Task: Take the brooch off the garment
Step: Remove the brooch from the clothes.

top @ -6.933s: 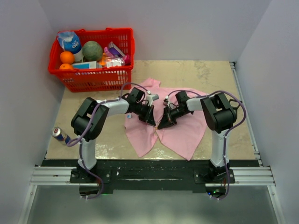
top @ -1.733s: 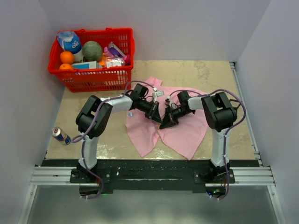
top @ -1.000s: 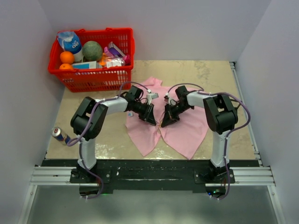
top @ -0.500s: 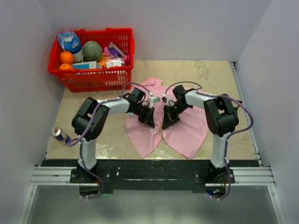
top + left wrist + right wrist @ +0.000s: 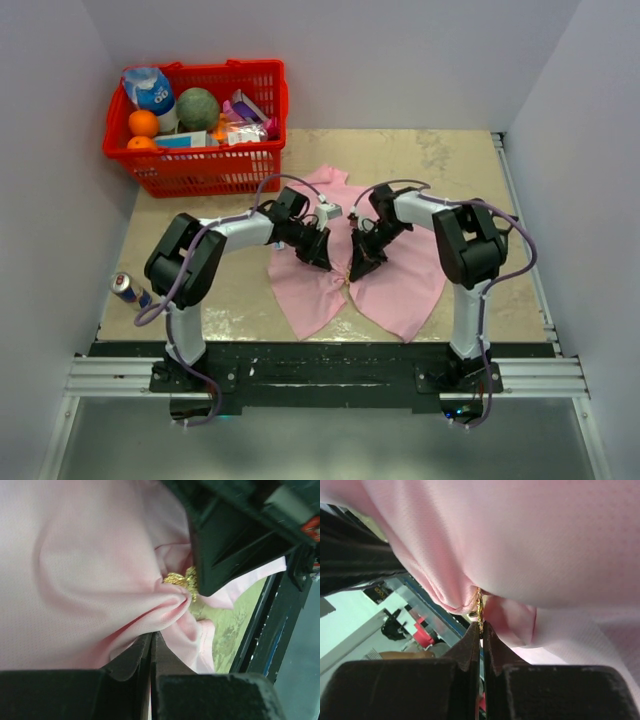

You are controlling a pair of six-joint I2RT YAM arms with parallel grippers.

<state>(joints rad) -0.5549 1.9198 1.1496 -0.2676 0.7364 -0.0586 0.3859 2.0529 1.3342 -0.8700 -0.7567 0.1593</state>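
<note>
Matt cloth garment (image 5: 75, 570), glossy metal brooch (image 5: 176, 578)

— Where does the garment (image 5: 400, 285) lie?
— On the middle of the counter (image 5: 470, 165).
— And the brooch (image 5: 177, 578)?
— On the garment, between the left claw (image 5: 322, 258) and the right claw (image 5: 358, 268).
— Anything else?
— A basket (image 5: 210, 172) stands in the far left corner. A can (image 5: 128, 289) stands by the left edge, well apart from the garment.
</note>
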